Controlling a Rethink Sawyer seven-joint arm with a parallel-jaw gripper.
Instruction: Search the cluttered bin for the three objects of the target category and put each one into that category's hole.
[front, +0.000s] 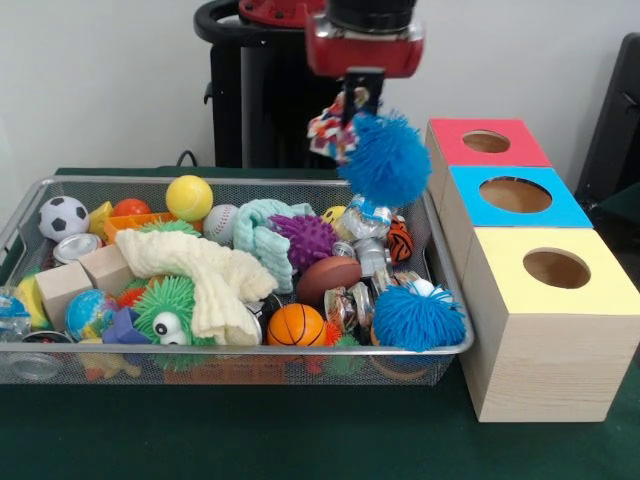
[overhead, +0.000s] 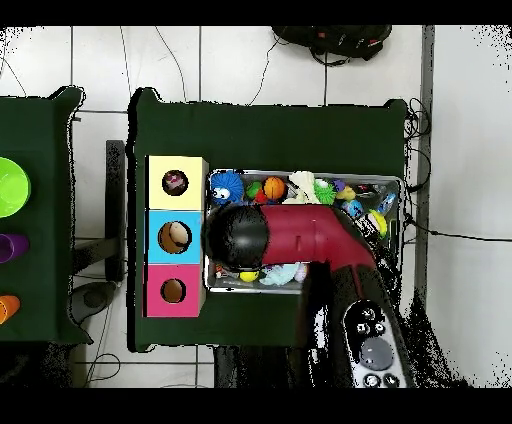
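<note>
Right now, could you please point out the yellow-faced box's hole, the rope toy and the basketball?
Yellow-faced box's hole (front: 556, 268): front view, the dark opening's centre.
Rope toy (front: 328, 128): front view, knotted cord hanging under the gripper.
Basketball (front: 296, 325): front view, middle of the orange ball.

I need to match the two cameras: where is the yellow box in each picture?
Front view: the yellow box is at lower right, nearest the camera, right of the wire basket.
Overhead view: the yellow box is upper left, topmost of the three boxes.
Shared landmark: the blue box sits next to it.
</note>
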